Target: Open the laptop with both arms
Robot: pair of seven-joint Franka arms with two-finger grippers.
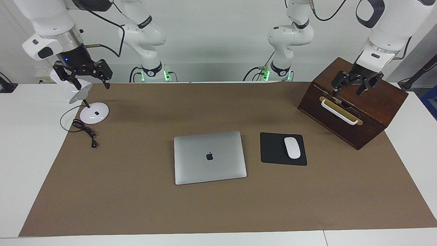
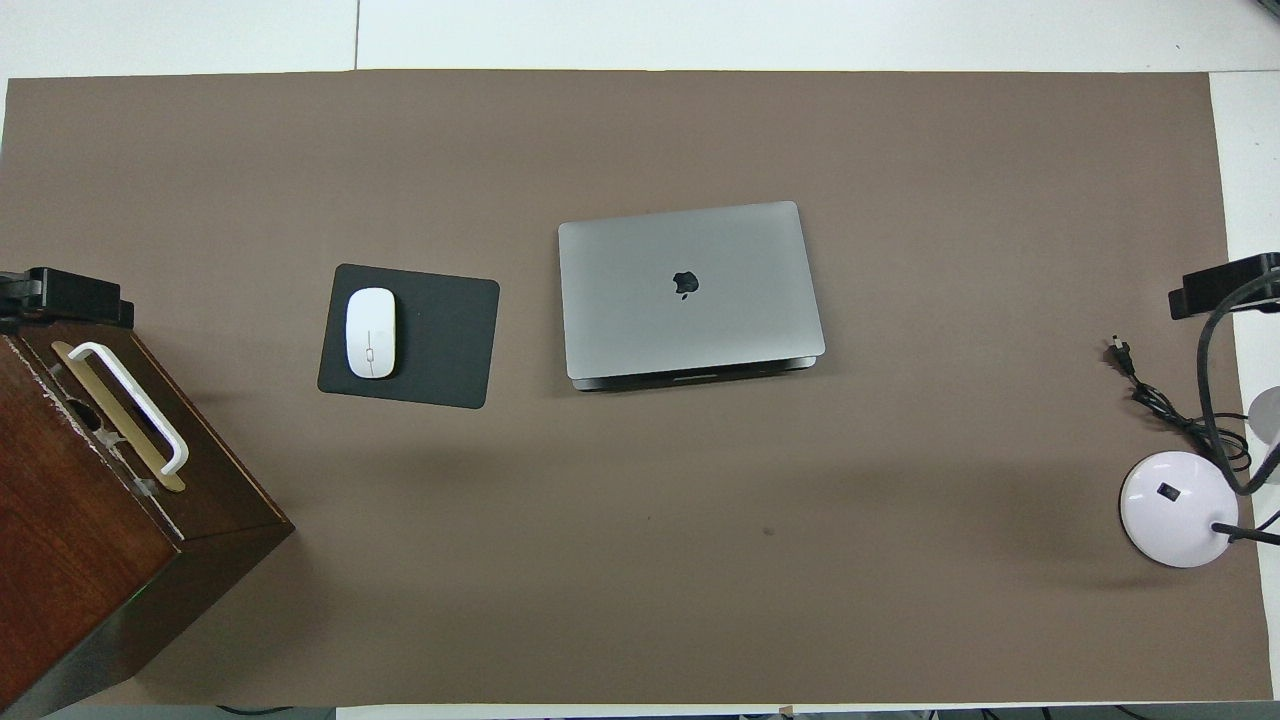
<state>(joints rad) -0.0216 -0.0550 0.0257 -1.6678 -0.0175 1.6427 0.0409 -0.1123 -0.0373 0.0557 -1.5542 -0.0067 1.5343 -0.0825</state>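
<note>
The silver-grey laptop (image 1: 210, 157) lies shut, flat on the brown mat near the table's middle, apple logo up; it also shows in the overhead view (image 2: 690, 290). My right gripper (image 1: 91, 82) hangs open and empty over the white desk lamp at the right arm's end of the table. My left gripper (image 1: 347, 91) hangs open and empty over the wooden box at the left arm's end. Both are well away from the laptop. In the overhead view only the tips of the left gripper (image 2: 70, 293) and the right gripper (image 2: 1225, 287) show.
A black mouse pad (image 1: 273, 150) with a white mouse (image 1: 292, 147) lies beside the laptop, toward the left arm's end. A dark wooden box (image 1: 385, 99) with a white handle stands there too. A white lamp (image 1: 94, 113) and its black cable (image 1: 85, 131) stand at the right arm's end.
</note>
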